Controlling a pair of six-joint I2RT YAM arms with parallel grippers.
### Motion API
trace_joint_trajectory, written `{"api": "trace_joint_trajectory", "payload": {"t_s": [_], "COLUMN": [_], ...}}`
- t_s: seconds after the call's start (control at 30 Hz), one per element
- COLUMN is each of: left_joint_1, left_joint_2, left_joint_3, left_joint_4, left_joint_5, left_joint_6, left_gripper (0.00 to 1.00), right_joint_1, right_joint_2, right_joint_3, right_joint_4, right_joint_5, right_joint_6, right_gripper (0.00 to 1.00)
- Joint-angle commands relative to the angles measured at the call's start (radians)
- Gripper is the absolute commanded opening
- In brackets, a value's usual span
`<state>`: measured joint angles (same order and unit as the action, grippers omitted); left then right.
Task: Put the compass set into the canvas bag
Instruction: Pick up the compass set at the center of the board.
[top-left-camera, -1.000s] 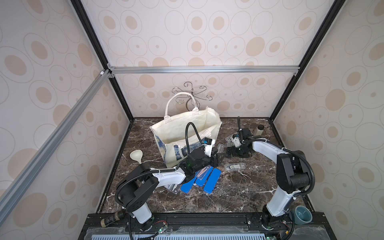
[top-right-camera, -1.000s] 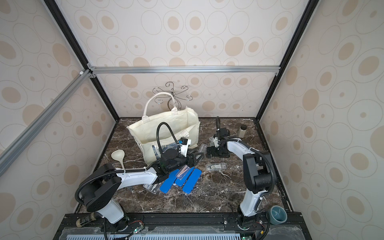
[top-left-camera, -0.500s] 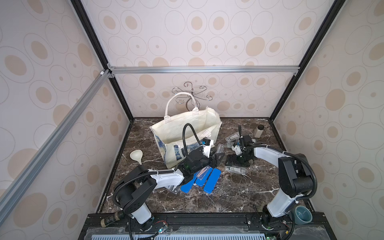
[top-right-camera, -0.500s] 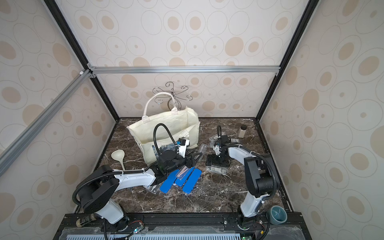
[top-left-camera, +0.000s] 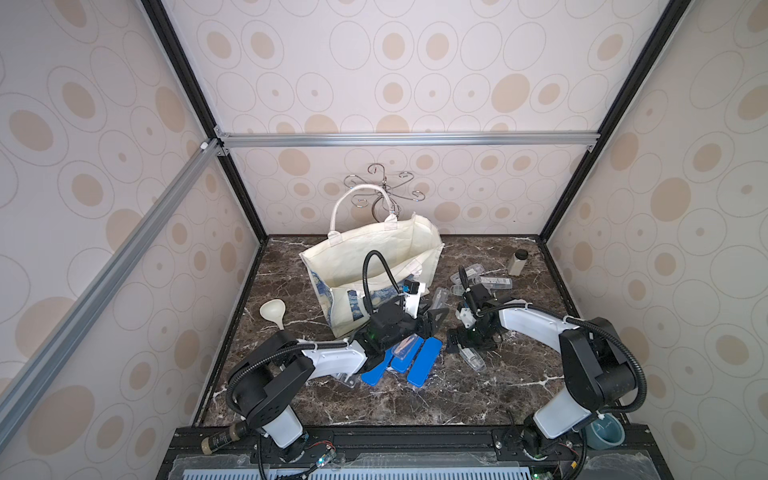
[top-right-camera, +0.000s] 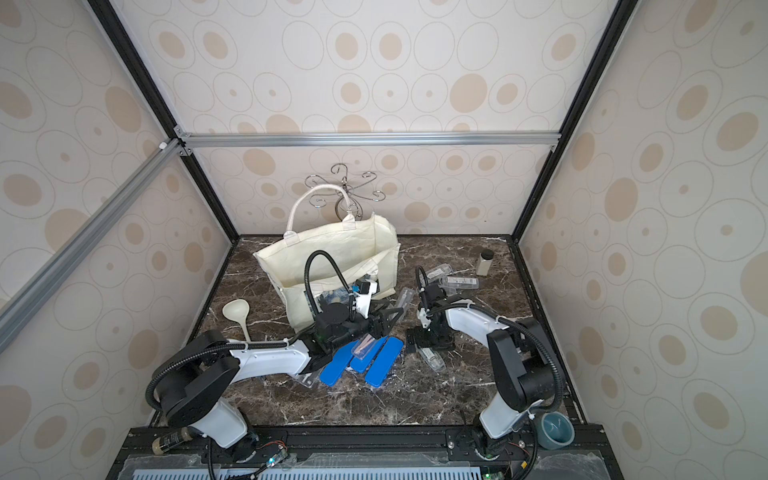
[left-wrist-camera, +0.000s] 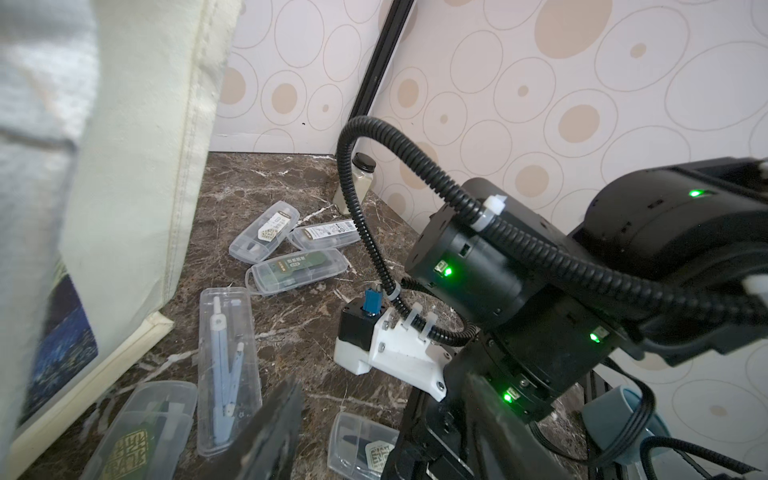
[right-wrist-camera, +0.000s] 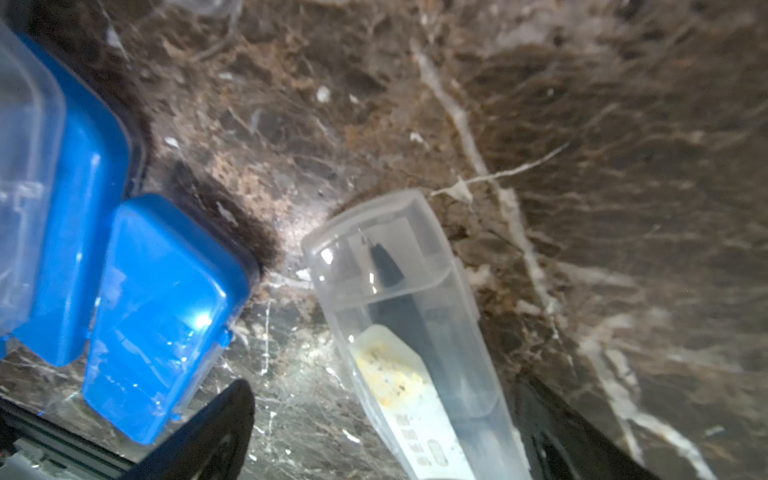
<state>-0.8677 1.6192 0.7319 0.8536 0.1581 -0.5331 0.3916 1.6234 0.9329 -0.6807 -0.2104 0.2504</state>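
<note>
The bag (top-left-camera: 374, 253) (top-right-camera: 332, 249) stood upright and open-mouthed at the back of the desk (top-left-camera: 457, 399). It was cream canvas with one white loop handle raised and a blue and yellow painting printed on its near side. In the left wrist view its seamed side wall (left-wrist-camera: 137, 166) filled the frame's edge.

The compass set (top-left-camera: 471, 357) (top-right-camera: 432, 357) (right-wrist-camera: 415, 332) lay flat on the desk, well apart from the bag and just beside three blue cases (top-left-camera: 424, 368) (right-wrist-camera: 158, 316). It was a long clear plastic case with a dark instrument inside and a pale yellowish label. The print on that label was too blurred to read.

The right gripper (top-left-camera: 461, 345) (right-wrist-camera: 386, 436) stood over it with its jaws wide apart, one on each side of the case.

Near the bag's corner lay another clear case (left-wrist-camera: 226, 374) holding a pale blue compass. Three more clear cases (left-wrist-camera: 297, 272) lay beyond it, with green and gold labels whose writing was too small to make out.

The left gripper (top-left-camera: 434, 322) (top-right-camera: 386, 318) was raised by the bag's near corner. Its jaws were partly open.
</note>
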Motion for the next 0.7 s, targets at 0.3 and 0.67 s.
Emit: {"api": "trace_joint_trajectory", "payload": {"t_s": [0.3, 0.67], "left_joint_1": [0.004, 0.004], "left_joint_2": [-0.044, -0.088], "left_joint_3": [-0.018, -0.043], "left_joint_4": [0.068, 0.067], "left_joint_5": [0.01, 0.004], "left_joint_6": [0.015, 0.021], "left_gripper": [0.62, 0.62], "right_joint_1": [0.111, 0.13], "right_joint_2": [0.019, 0.032], "right_joint_3": [0.012, -0.01], "right_joint_4": [-0.097, -0.022], "right_joint_5": [0.264, 0.202], "right_joint_6": [0.024, 0.035], "right_gripper": [0.92, 0.47]}}
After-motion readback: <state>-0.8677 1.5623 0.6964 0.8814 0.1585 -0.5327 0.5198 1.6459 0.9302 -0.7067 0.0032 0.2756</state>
